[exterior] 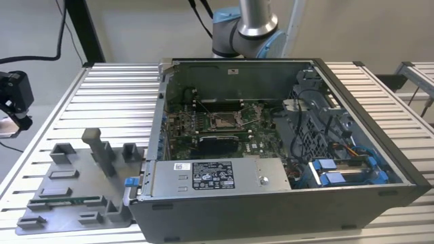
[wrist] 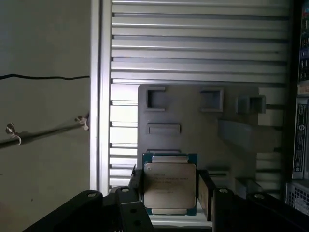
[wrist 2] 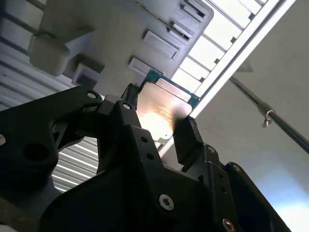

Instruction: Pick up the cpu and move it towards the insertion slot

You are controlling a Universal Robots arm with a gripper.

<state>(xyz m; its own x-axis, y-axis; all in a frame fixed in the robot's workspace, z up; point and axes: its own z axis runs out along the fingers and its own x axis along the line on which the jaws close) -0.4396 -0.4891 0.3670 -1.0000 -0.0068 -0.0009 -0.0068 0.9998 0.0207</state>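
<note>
Your gripper is clamped on the cpu, with a black finger pressed to each of two opposite edges. You can see the silvery top and the green rim around it in both wrist views. It's held up off the grey tray, not touching it, with the tray's square and slot-shaped pockets underneath.

In the exterior view that tray sits on the slatted table, just beside the open computer case, on the exterior view's left. A tall post sticks up from the tray, and a memory stick lies along its near edge.

The insertion slot is down inside the case, on the green board, so it's well apart from the chip. The case's side wall stands between the tray and the board. A bigger black square sits just beside the slot, and next to that is the silver power supply box. A tangle of cables and some blue parts fill the case on the exterior view's right, clear of the slot.
</note>
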